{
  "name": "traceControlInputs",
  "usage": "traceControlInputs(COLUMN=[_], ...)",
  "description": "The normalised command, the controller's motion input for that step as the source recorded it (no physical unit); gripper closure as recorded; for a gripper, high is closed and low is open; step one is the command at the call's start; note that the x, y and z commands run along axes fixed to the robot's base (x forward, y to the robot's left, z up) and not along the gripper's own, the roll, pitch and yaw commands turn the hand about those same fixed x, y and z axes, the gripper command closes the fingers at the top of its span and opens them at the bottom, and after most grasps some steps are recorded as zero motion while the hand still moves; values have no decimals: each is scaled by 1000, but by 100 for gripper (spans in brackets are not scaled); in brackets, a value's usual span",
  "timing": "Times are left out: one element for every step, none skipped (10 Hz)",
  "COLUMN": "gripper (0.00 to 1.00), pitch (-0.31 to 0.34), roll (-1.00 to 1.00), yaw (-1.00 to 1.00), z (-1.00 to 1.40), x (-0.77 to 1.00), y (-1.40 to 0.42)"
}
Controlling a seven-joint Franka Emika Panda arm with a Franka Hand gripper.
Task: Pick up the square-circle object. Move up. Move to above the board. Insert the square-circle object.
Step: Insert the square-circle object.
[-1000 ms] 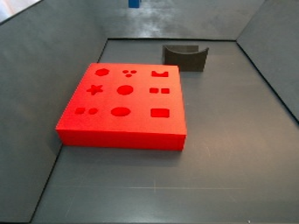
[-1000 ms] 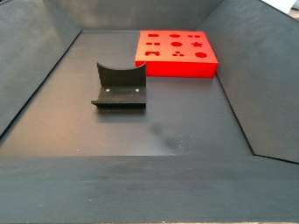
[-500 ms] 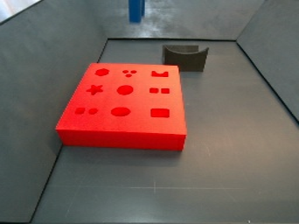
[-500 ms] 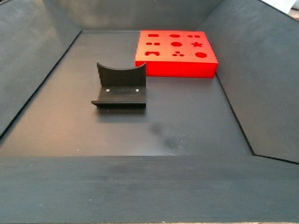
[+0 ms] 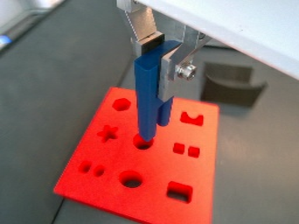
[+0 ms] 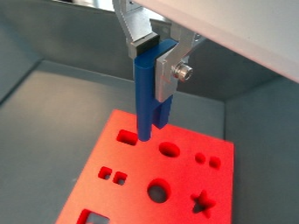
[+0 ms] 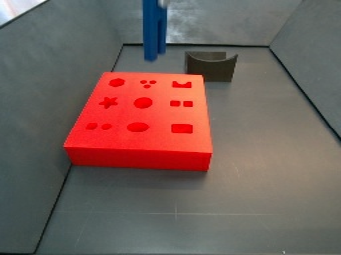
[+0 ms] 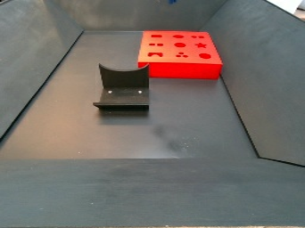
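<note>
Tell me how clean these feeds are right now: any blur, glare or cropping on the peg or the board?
In both wrist views the blue peg and gripper are sharp, its fingers catching slight shine, with a pale blurred band across the corner. In a side view the red board is evenly lit without glare, but the peg is cropped at the frame's edge; in the other only its tip shows at the top edge.

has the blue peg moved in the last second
Yes. In a side view the blue peg, held by the hand, has come down toward the red board.
</note>
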Motion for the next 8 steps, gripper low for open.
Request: traceControlInputs(gripper=[100,100,100,100,100,100,100,100], pitch=[0,0,0,-34,-63,-29,-37,-127], roll=[-9,-43,-46,-129,-124,-80,-97,-203], yaw=[-1000,-946,-920,-723,-646,-617,-603,-660], z=[-560,-537,-526,-540,-520,-400,-383,-126], x=[0,-171,-217,-483,-586,-580,-597,-477], y=[0,0,0,20,11,0,0,0])
